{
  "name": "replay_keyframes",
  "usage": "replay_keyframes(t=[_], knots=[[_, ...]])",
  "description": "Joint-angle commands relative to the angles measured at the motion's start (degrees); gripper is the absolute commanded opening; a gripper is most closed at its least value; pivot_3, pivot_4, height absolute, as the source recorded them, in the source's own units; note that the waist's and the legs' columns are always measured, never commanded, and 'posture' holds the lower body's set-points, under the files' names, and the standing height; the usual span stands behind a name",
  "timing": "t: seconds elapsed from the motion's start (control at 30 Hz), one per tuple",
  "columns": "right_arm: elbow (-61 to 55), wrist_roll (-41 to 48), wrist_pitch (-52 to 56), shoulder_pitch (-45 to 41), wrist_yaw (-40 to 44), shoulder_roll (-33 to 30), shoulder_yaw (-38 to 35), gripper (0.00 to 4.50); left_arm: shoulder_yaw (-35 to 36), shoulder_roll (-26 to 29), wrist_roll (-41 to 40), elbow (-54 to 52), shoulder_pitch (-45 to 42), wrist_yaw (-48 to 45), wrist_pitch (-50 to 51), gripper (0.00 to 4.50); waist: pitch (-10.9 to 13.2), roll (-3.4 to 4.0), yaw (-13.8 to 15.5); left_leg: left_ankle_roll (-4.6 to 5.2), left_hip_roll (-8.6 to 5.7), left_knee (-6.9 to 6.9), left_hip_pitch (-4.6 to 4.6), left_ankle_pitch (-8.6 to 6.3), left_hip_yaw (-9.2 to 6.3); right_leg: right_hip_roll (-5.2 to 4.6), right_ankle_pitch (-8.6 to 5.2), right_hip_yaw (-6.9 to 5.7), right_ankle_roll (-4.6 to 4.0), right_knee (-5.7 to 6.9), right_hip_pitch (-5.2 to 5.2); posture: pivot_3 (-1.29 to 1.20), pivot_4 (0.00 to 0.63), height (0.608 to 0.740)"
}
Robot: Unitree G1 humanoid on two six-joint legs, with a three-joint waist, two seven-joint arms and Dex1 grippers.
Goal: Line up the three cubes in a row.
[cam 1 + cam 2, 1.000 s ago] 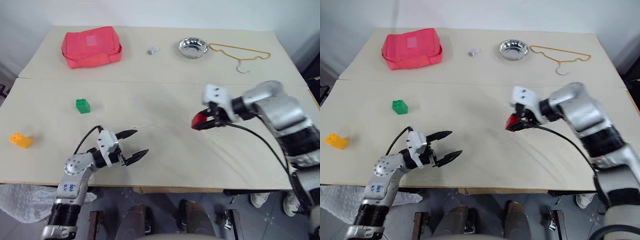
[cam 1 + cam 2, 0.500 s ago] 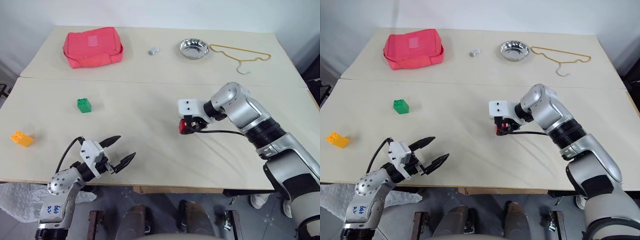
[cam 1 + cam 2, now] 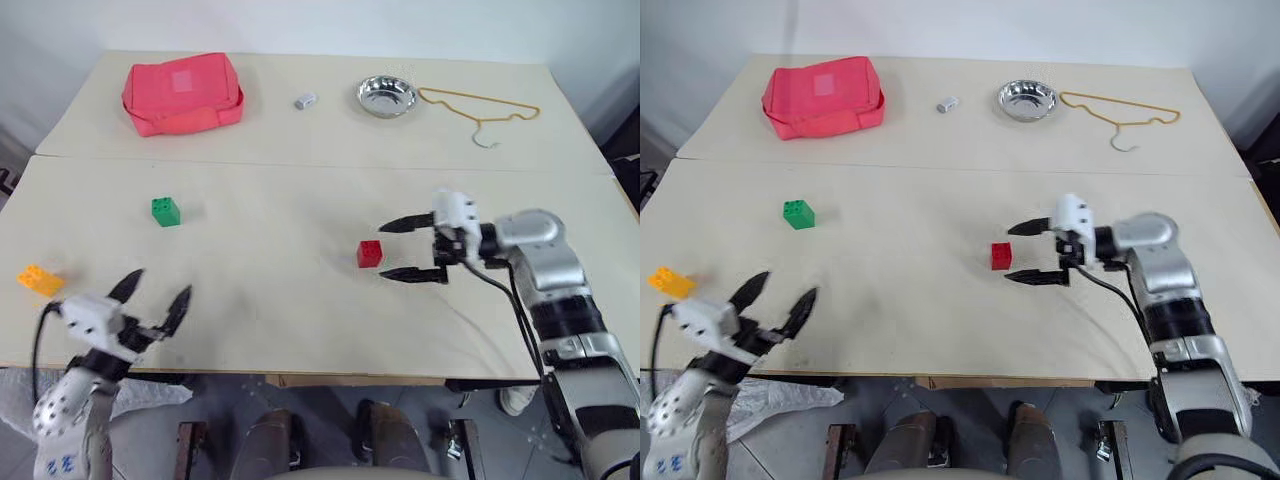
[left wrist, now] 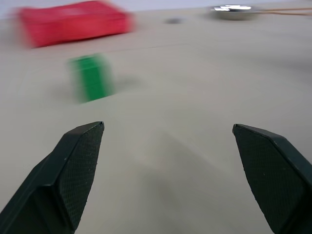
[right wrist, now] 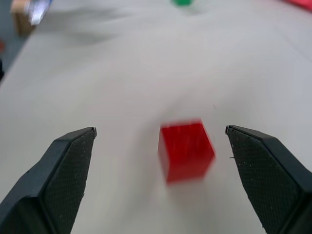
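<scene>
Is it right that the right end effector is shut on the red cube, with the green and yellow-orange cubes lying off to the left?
Not quite. The right end effector is open; the red cube sits free on the table, as the right wrist view shows. The green cube and yellow-orange cube do lie to the left.

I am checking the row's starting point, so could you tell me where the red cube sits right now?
In the head views the red cube sits on the table, just clear of the open right gripper, well right of the green cube.
</scene>
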Motion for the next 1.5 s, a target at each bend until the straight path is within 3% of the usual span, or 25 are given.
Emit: replay_keyframes(t=[0.03,0.23,0.3,0.57,0.7,0.83,1.1,1.47,1.5], knots=[[0.51,5.55,-5.36,2.12,1.38,2.15,-5.88,4.46,5.9,-1.69,-1.73,-3.83,3.47,4.79,-0.88,4.5,0.01,-0.02,0.04,0.0,0.01,0.0,0.11,0.0,0.01,0.0,0.0,0.01,0.0,-0.03,0.11,0.0,0.15,0.74],[-0.14,7.29,-12.95,7.16,-0.82,5.93,-10.27,4.46,14.21,-8.18,-4.61,-1.01,8.2,13.13,-1.64,4.5,0.01,-0.02,0.09,-0.04,0.08,0.0,0.35,-0.09,-0.03,-0.02,0.0,0.05,-0.01,-0.1,0.31,0.0,0.15,0.74],[-2.83,8.49,-10.59,9.64,0.19,5.71,-9.88,4.46,15.46,-10.32,-5.55,-0.56,8.75,14.99,-2.04,4.5,0.01,-0.02,0.32,-0.04,0.07,0.0,0.33,-0.1,-0.09,-0.07,0.0,0.09,-0.01,-0.14,0.33,0.0,0.15,0.74],[-6.56,9.6,-9.69,12.22,-1.04,6.61,-9.4,4.46,11.65,-13.21,-3.9,-1.7,6.31,19.33,-0.92,4.5,0.01,-0.02,0.2,-0.07,0.06,0.03,0.39,-0.18,-0.17,-0.16,0.0,0.27,-0.03,-0.2,0.47,0.0,0.15,0.74],[-7.86,9.53,-8.7,12.19,-1.51,6.83,-8.64,4.46,3.44,-9.29,-1.57,-8.64,-1.14,21.47,5.03,4.5,0.01,-0.02,0.81,-0.08,0.05,0.04,0.34,-0.21,-0.22,-0.16,0.0,0.26,-0.04,-0.2,0.46,0.0,0.15,0.74],[-9.51,10.18,-7.78,12.34,-2.52,7.46,-8.71,4.46,-0.26,-4.65,-0.73,-8.05,-11.07,25.19,12.93,4.5,-0.01,-0.02,0.46,-0.07,0.04,0.1,0.37,-0.2,-0.21,-0.12,0.01,0.26,-0.05,-0.15,0.48,0.0,0.15,0.74],[-11.99,10.24,-7.65,12.95,-5.39,9.07,-8.46,4.46,-8.2,4.37,6.09,5.04,-28.91,26.3,24.4,4.5,-0.01,-0.02,0.15,-0.02,0.02,0.05,0.39,-0.17,-0.14,0.07,0.0,-0.1,-0.04,-0.1,0.47,0.0,0.15,0.74],[-16.85,9.63,-7.21,16.07,-9.7,9.56,-8.11,4.46,-11.23,6.87,8.98,25.02,-43.4,21.01,21.47,4.5,-0.01,-0.03,0.45,-0.02,-0.03,0.06,0.34,-0.14,-0.21,0.09,0.0,-0.14,-0.02,-0.11,0.47,0.0,0.15,0.74],[-17.36,9.44,-7.28,16.57,-9.99,9.56,-7.89,4.49,-11.26,6.77,8.99,25.99,-43.97,20.68,21.49,4.31,-0.01,-0.02,0.41,-0.02,-0.03,0.05,0.34,-0.14,-0.21,0.09,0.0,-0.14,-0.02,-0.11,0.47,0.0,0.15,0.74]])
